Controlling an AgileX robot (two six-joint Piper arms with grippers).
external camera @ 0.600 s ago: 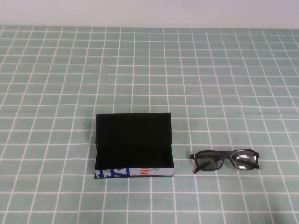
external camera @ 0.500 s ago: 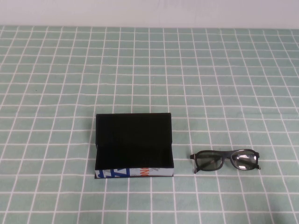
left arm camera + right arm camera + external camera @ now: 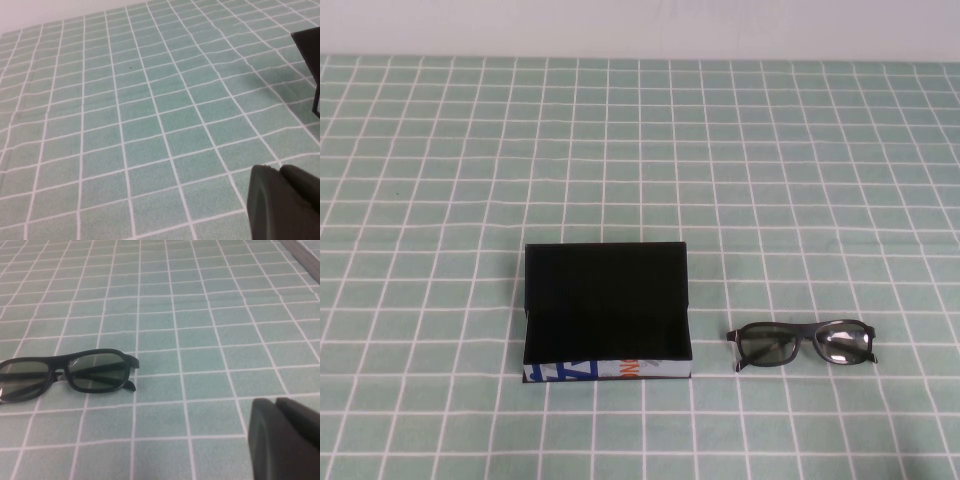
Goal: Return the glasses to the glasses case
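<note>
- Nearest the robot, neither arm shows in the high view; the right gripper (image 3: 285,437) hangs low over the green checked tablecloth (image 3: 800,180), near the spectacles but not touching, its fingers pressed together on nothing.
- The left gripper (image 3: 285,200) sits parked over bare cloth beside the case; its fingers are together on nothing.
- Nothing has shifted across the last half second, so the pick-up has probably not begun.
- The black thick-framed glasses (image 3: 802,343) lie just right of the case, apart from it, long axis left-right, lenses facing the robot, seemingly folded.
- The black rectangular glasses case (image 3: 608,312) stands open, lid raised at the far side, printed white wall nearest, long axis parallel to the glasses.
</note>
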